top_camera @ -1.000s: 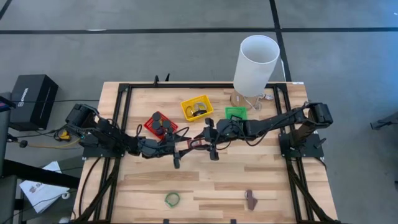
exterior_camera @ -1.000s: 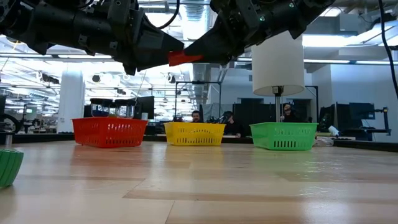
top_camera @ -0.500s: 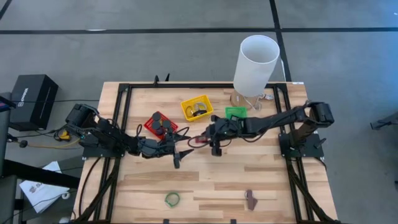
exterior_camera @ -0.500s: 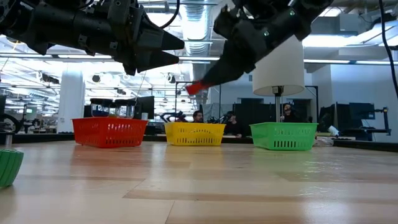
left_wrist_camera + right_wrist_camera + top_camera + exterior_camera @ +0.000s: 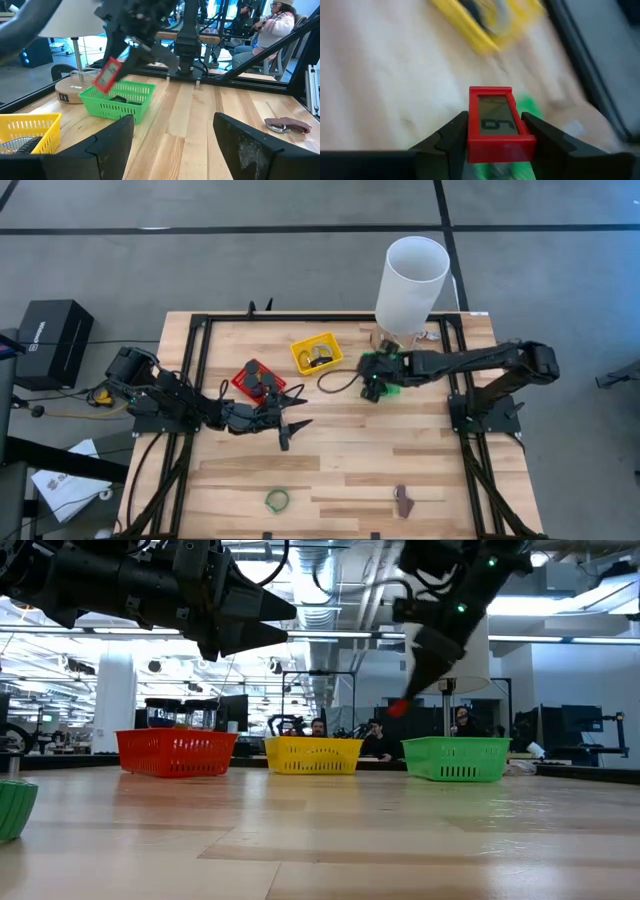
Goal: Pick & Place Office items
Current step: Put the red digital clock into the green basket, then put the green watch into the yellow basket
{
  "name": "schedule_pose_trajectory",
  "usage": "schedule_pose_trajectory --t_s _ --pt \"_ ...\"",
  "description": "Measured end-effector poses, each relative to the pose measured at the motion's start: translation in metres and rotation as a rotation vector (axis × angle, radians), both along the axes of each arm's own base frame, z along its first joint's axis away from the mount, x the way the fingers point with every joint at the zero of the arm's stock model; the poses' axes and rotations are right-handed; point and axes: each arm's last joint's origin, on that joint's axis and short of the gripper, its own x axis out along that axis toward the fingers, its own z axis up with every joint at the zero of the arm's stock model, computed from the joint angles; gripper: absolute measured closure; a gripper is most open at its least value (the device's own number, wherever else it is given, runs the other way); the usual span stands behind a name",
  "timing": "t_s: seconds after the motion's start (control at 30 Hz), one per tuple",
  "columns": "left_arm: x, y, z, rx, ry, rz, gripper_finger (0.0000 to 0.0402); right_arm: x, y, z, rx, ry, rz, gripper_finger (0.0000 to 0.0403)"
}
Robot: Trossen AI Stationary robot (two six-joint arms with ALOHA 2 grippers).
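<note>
Your right arm reaches in from the table's right edge, stretched long toward the far middle, and its right gripper (image 5: pixel 375 385) hangs in the air with both fingers (image 5: pixel 451 136) clamped on a red block (image 5: pixel 491 123). Your left arm lies low across the table's left half, the left gripper (image 5: pixel 290 423) raised, fingers (image 5: pixel 111 145) spread apart and holding nothing.

Red bin (image 5: pixel 255 378), yellow bin (image 5: pixel 316 352), green bin (image 5: pixel 455 758), white cylinder (image 5: pixel 411 283).
</note>
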Motion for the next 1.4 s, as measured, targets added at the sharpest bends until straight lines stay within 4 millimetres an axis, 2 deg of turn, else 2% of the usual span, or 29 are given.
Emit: schedule_pose_trajectory --t_s 0.1,0.2,0.47,0.7,1.0,1.4 --pt "0.000 0.000 0.000 0.000 0.000 0.000 0.0133 -0.015 -0.011 0.000 -0.044 0.082 -0.128 0.0224" --pt "0.000 0.000 0.000 0.000 0.001 0.000 0.0133 -0.023 -0.019 -0.002 -0.053 0.144 -0.193 0.0223" --pt "0.000 0.000 0.000 0.001 0.002 0.000 0.0134 -0.032 -0.037 -0.006 -0.043 0.219 -0.262 0.0287" --pt "0.000 0.000 0.000 0.003 0.002 -0.001 0.0134 -0.033 -0.040 -0.006 -0.026 0.216 -0.267 0.0327" --pt "0.000 0.000 0.000 0.003 0.002 -0.001 0.0134 -0.028 -0.027 -0.005 -0.031 0.201 -0.215 0.0338" --pt "0.000 0.000 0.000 -0.027 -0.005 -0.008 0.0134 -0.014 0.013 -0.005 0.090 0.128 0.024 0.0338"
